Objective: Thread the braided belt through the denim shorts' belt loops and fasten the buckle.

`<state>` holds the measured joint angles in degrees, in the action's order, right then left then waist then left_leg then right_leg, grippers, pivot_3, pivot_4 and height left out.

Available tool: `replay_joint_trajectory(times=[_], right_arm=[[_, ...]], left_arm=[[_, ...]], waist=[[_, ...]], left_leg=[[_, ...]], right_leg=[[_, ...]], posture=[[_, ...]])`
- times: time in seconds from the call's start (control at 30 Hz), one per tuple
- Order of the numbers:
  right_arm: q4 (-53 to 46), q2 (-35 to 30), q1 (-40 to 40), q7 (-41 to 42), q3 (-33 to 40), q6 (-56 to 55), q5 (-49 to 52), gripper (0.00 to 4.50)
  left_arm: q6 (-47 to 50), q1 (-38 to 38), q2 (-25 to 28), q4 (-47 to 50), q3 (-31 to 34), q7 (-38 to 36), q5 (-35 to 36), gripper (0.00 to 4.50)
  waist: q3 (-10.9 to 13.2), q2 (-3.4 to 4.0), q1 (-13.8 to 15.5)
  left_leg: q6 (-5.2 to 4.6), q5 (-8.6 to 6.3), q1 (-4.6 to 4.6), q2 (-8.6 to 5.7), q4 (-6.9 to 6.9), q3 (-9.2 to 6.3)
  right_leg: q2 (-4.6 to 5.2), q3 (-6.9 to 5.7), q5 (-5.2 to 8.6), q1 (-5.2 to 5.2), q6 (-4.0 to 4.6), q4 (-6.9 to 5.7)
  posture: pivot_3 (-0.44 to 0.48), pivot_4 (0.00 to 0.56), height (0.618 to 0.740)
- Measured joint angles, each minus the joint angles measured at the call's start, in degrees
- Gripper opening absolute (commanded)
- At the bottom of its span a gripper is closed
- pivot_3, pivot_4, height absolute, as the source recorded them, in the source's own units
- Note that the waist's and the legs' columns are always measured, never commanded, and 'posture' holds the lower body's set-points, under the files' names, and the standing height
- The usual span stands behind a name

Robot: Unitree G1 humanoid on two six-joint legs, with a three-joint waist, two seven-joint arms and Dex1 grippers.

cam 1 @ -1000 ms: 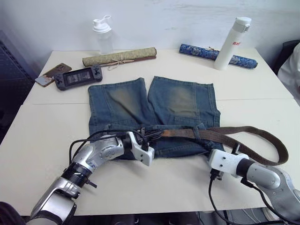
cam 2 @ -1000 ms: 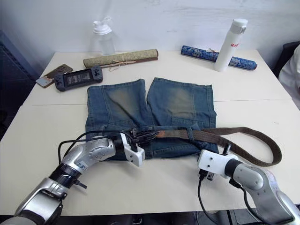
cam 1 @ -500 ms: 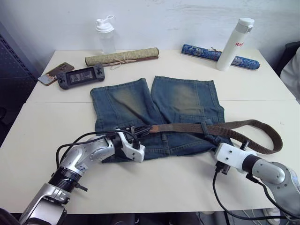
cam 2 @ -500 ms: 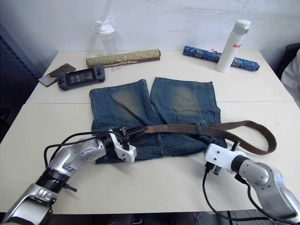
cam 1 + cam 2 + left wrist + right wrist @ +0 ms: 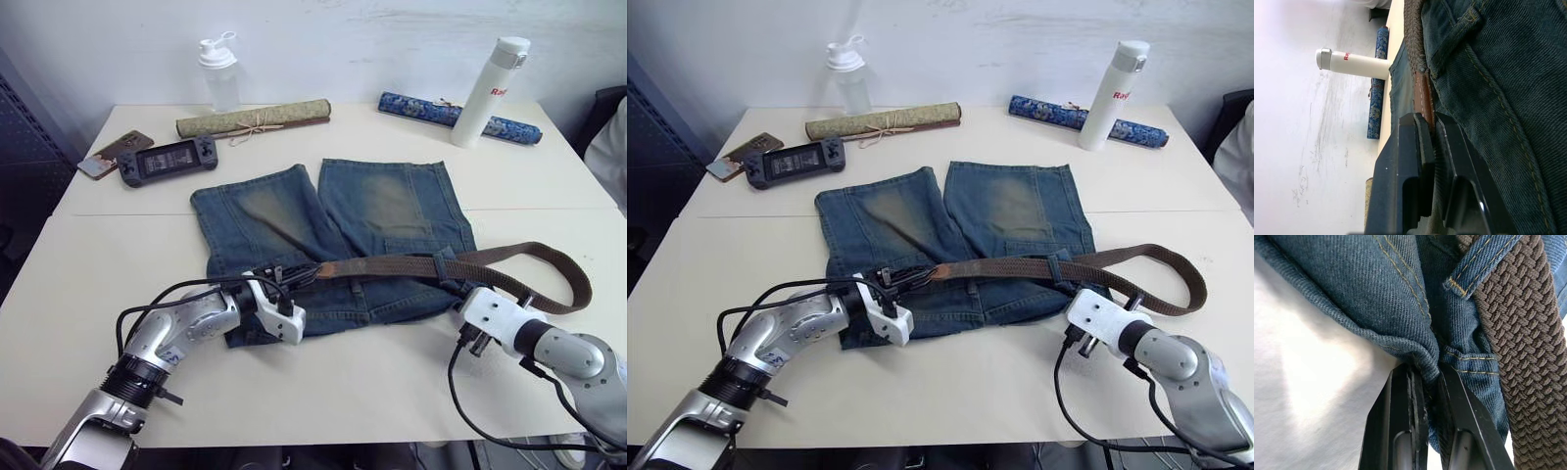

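The belt (image 5: 411, 264) lies along the shorts' (image 5: 333, 230) waistband, under one loop (image 5: 1480, 265), its free end curling off the shorts' right side. The left gripper (image 5: 1431, 147) pinches its leather tip; the right gripper (image 5: 1426, 382) clamps the waistband's right edge. The shorts have shifted rightward, so threading has advanced.

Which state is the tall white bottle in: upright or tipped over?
Upright. The white bottle stands on its base at the table's far side, cap uppermost, beside the blue patterned roll.
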<state>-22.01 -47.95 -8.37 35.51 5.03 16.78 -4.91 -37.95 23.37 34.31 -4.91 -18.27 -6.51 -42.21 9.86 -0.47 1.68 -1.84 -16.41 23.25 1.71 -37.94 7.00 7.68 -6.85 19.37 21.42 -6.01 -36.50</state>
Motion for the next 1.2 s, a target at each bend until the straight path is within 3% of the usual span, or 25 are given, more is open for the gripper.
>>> replay_joint_trajectory(times=[0.2,0.4,0.43,0.5,0.57,0.6,0.63,0.83,0.97,1.2], right_arm=[[-6.3,3.6,-2.0,5.9,10.8,11.4,17.1,4.39],[-11.9,3.1,1.7,9.4,22.9,31.2,41.3,4.46],[-13.3,3.0,2.9,8.6,24.5,36.0,49.8,4.46],[-14.6,3.9,5.2,4.3,24.3,41.6,63.4,4.46],[-13.1,9.5,9.9,-11.1,19.8,44.4,81.3,4.46],[-13.0,9.9,10.0,-12.2,19.3,44.5,82.4,4.46],[-11.8,12.5,10.4,-19.0,15.9,43.7,87.9,4.46],[-8.2,21.1,10.5,-35.7,6.5,39.4,98.6,4.46],[-3.9,32.7,10.5,-48.9,0.1,31.6,102.8,4.46],[-1.3,36.5,12.9,-58.3,0.0,23.4,105.5,4.46]], left_arm=[[0.4,0.1,-0.3,0.0,0.0,-0.1,0.0,0.00],[0.4,0.1,-0.5,-0.1,0.0,-0.1,0.1,0.00],[0.4,0.2,-0.5,-0.1,-0.1,-0.1,0.0,0.00],[0.4,0.4,-0.6,-0.1,-0.1,-0.1,0.0,0.00],[0.4,0.7,-0.9,-0.1,-0.2,0.0,0.0,0.00],[0.4,0.7,-1.0,-0.1,-0.2,0.0,0.0,0.00],[0.4,0.7,-1.1,-0.1,-0.2,0.0,0.0,0.00],[0.5,0.7,-1.3,-0.1,-0.2,0.0,0.0,0.00],[0.5,0.8,-1.5,0.0,-0.2,0.0,-0.1,0.00],[0.5,0.8,-1.6,0.0,-0.2,0.0,-0.1,0.00]], waist=[[0.0,0.02,-0.3],[0.0,0.02,-0.3],[0.0,0.02,-0.3],[0.0,0.00,-0.4],[0.0,-0.04,-0.5],[0.0,-0.03,-0.5],[0.1,0.01,-0.3],[0.0,-0.07,-0.4],[0.1,-0.03,-0.5],[0.1,-0.03,-0.6]], left_leg=[[-0.01,-0.01,0.02,0.04,0.01,-0.01],[-0.07,-0.08,0.02,0.09,0.01,-0.06],[-0.08,-0.09,0.03,0.10,0.01,-0.09],[-0.08,-0.09,0.03,0.12,0.01,-0.13],[-0.06,-0.08,0.04,0.10,0.01,-0.12],[-0.06,-0.08,0.05,0.08,0.01,-0.11],[-0.06,-0.08,0.06,0.02,0.04,-0.11],[-0.12,-0.07,0.15,-0.06,0.03,-0.04],[-0.11,-0.07,0.16,-0.03,0.02,0.01],[-0.09,-0.08,0.16,-0.01,0.04,0.03]], right_leg=[[0.00,0.02,0.00,0.01,0.00,-0.03],[0.24,0.19,0.00,0.02,0.01,0.00],[0.25,0.26,0.00,0.01,0.01,0.01],[0.26,0.36,0.01,-0.01,0.02,0.00],[0.32,0.38,0.01,0.00,0.02,0.03],[0.32,0.38,0.01,0.01,0.02,0.03],[0.40,0.38,0.01,0.04,0.02,0.02],[0.50,0.26,0.00,0.08,0.00,-0.15],[0.46,0.18,0.00,0.16,-0.01,-0.27],[0.45,0.18,0.00,0.17,-0.01,-0.27]], posture=[[0.000,0.150,0.717],[0.000,0.150,0.717],[0.000,0.150,0.717],[0.000,0.150,0.717],[0.000,0.150,0.717],[0.000,0.150,0.717],[0.000,0.150,0.717],[0.000,0.150,0.717],[0.000,0.150,0.717],[0.000,0.150,0.717]])
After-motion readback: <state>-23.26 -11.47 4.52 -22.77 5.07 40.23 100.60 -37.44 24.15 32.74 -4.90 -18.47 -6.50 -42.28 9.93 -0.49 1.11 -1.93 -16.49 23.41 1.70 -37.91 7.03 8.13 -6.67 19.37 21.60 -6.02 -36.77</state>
